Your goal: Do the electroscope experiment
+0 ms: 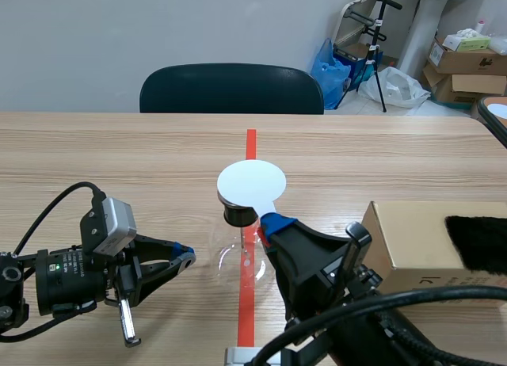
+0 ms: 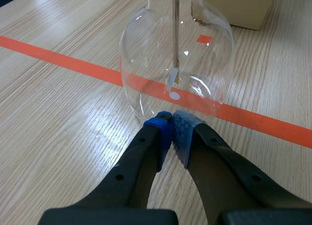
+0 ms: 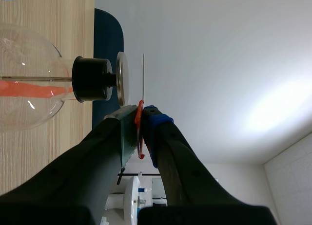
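At the table's (image 1: pixel 119 152) middle, on the orange-red tape line (image 1: pixel 251 142): the electroscope (image 1: pixel 234 259), upright, a round clear glass flask (image 2: pixel 146 64) with a black stopper (image 3: pixel 91 79) in its neck and a metal plate (image 3: pixel 122 79) on top. Inside the flask, a thin rod (image 2: pixel 176 30) hanging straight down, with a small pale leaf (image 2: pixel 172 80) at its lower end.

Right gripper (image 3: pixel 141 110): clenched, pads pressed on an orange-red piece (image 3: pixel 140 107) at the edge of a thin white disc (image 1: pixel 251 184). From the electroscope, at about 5 o'clock in the scene view, blue pad just beside the stopper. White disc held level just over the metal plate, hiding it from the scene camera; in the right wrist view, edge-on, with a narrow gap to the plate, so near but apart.

Left gripper (image 2: pixel 172 117): closed on nothing, the two blue pads pressed together. Low over the table at about 8 o'clock from the electroscope in the scene view. Flask straight ahead of it, at its 12 o'clock, fingertips just short of the glass base; touching or not, impossible to tell.

At 3 o'clock from the electroscope, a cardboard box (image 1: pixel 412 239) with a patch of black fur (image 1: pixel 479 243) on top. At 12 o'clock, beyond the table's far edge, a dark chair back (image 1: pixel 231 89).
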`<state>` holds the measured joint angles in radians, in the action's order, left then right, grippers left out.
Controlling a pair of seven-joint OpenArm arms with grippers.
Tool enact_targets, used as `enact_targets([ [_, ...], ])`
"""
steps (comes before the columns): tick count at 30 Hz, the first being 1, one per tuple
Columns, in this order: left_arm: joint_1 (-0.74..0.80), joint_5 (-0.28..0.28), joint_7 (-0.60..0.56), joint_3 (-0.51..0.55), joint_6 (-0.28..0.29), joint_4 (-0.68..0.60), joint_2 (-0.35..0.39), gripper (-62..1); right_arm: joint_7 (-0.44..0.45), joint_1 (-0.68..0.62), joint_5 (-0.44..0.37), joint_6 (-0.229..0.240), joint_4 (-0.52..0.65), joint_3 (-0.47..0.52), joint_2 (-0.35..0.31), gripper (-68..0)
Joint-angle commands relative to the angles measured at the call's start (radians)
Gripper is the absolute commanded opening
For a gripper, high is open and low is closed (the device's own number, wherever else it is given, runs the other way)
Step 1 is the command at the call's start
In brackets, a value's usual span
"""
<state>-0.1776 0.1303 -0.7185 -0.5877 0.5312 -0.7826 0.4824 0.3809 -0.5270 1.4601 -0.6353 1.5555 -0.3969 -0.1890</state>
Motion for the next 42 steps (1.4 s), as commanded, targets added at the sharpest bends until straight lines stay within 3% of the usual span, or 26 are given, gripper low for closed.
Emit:
enact_targets([
  [1,0.0,-0.013,-0.017,0.005,0.002,-0.021,-0.002,-57.9,0.0,0.011,0.001,-0.014,0.007,-0.001,-0.005,-65.8],
  [15,0.0,-0.013,-0.017,0.005,0.002,-0.021,-0.002,-57.9,-0.001,0.011,0.001,-0.014,0.007,-0.001,-0.005,-65.8],
  [21,0.0,-0.013,-0.017,0.005,0.002,-0.021,-0.002,-57.9,-0.061,0.011,0.001,-0.014,0.007,-0.001,-0.005,-65.8],
  [27,0.0,-0.013,-0.017,0.005,0.002,-0.021,-0.002,-57.9,-0.188,0.011,0.001,-0.014,0.007,-0.001,-0.005,-65.8],
  [42,0.0,-0.013,-0.017,0.005,0.002,-0.021,-0.002,-57.9,-0.621,0.011,0.001,-0.014,0.007,-0.001,-0.005,-65.8],
])
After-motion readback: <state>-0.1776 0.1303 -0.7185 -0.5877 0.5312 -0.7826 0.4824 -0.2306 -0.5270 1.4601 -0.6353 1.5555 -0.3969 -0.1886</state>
